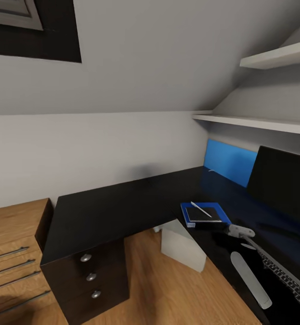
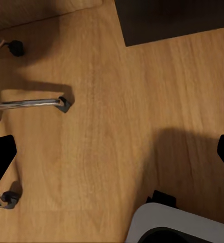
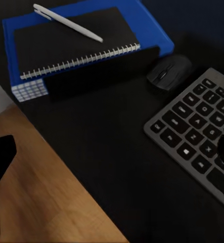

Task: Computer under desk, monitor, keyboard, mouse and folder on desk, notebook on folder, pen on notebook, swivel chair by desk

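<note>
A wooden dresser point(image 1: 14, 253) stands at nine o'clock, beside the black L-shaped table point(image 1: 123, 203). On the table the blue folder point(image 1: 222, 210) carries the spiral notebook point(image 3: 76, 43) with the white pen point(image 3: 66, 23) on top; the mouse point(image 3: 168, 72) sits at its three o'clock, the keyboard point(image 3: 197, 131) beyond, the monitor point(image 1: 283, 185) behind. Left tool point(image 2: 112, 157) and right tool point(image 3: 112, 157) gape wide, holding nothing. Swivel chair legs point(image 2: 31, 104) cross the floor point(image 2: 122, 126).

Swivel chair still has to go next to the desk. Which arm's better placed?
Left, probably. Its wrist camera looks down at the chair's legs and casters on the floor; the right arm hangs over the keyboard on the desk.
</note>
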Robot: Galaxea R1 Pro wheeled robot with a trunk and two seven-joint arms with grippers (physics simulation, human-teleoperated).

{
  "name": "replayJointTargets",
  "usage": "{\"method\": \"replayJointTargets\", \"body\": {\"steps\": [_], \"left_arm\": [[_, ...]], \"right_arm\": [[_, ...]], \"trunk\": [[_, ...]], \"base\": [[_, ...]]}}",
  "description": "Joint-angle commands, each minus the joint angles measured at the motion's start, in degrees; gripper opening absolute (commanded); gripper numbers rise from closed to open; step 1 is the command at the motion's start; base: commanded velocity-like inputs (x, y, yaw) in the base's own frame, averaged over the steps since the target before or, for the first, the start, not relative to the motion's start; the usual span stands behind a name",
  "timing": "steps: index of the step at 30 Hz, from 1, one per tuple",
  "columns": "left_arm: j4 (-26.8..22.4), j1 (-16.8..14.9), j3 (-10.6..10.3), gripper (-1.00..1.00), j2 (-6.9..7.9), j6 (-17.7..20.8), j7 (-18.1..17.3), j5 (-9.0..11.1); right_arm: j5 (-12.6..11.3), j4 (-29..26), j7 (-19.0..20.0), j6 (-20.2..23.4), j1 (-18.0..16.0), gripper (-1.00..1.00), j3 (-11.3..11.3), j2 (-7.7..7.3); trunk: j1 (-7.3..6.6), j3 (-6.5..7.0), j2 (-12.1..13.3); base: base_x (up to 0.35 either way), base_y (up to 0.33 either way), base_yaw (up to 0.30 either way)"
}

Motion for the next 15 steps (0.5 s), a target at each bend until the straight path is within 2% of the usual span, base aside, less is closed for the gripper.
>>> {"method": "replayJointTargets", "body": {"steps": [1,10,15], "left_arm": [[-0.2,0.0,-0.5,1.0,0.05,0.0,0.4,0.3],[-0.2,0.0,-0.5,1.0,0.14,0.0,0.4,0.3],[-0.2,0.0,-0.4,1.0,0.14,0.0,0.4,0.3]], "right_arm": [[-0.5,0.0,-0.6,0.1,-0.1,1.0,0.2,-0.05],[-0.1,5.1,-0.5,0.1,-0.1,1.0,0.9,0.14],[0.5,6.9,-0.5,0.2,-0.1,1.0,1.0,0.26]], "trunk": [[0.01,-0.06,0.0],[0.01,-0.06,0.0],[0.01,-0.06,0.0]], "base": [[0.0,0.0,-0.285],[0.0,0.0,-0.282],[0.0,0.0,-0.123]]}}
